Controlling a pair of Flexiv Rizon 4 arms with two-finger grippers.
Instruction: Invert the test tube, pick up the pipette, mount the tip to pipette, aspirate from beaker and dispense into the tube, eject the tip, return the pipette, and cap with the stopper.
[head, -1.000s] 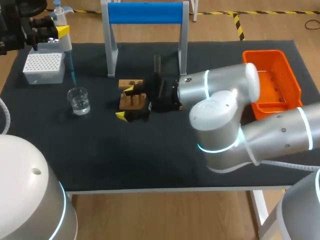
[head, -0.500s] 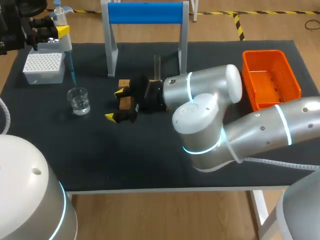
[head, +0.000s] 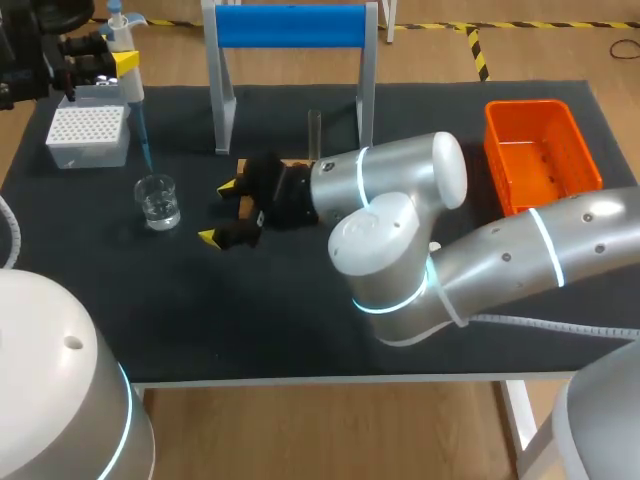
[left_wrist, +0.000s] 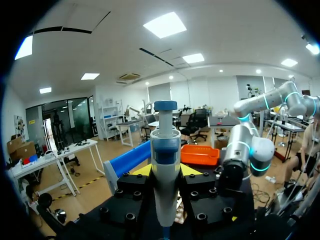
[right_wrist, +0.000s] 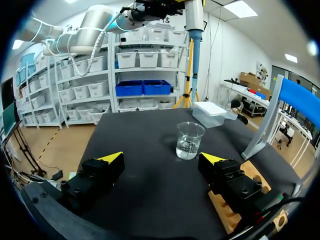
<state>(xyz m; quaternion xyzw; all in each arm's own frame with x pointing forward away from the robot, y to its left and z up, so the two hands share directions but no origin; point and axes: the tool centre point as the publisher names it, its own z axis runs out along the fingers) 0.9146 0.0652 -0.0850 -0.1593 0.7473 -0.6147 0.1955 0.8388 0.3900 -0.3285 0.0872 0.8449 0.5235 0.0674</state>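
My left gripper (head: 100, 62) is shut on the white and blue pipette (head: 127, 60) at the table's far left. Its long blue tip (head: 144, 140) points down just above the glass beaker (head: 158, 200), which holds clear liquid. In the left wrist view the pipette (left_wrist: 166, 165) stands upright between the fingers. My right gripper (head: 220, 212) lies low over the table, open and holding nothing, just right of the beaker (right_wrist: 189, 140). It covers most of the wooden rack (head: 245, 165). A thin clear test tube (head: 314, 132) stands upright behind the right wrist.
A white tip box (head: 88, 135) sits at the far left behind the beaker. The blue-topped stand (head: 290, 26) rises at the back middle. An orange bin (head: 540, 150) is at the right. The wooden rack (right_wrist: 240, 200) lies under one right finger.
My right arm has slid left over the wooden rack toward the beaker, its gripper still open. The left arm and pipette have not moved.
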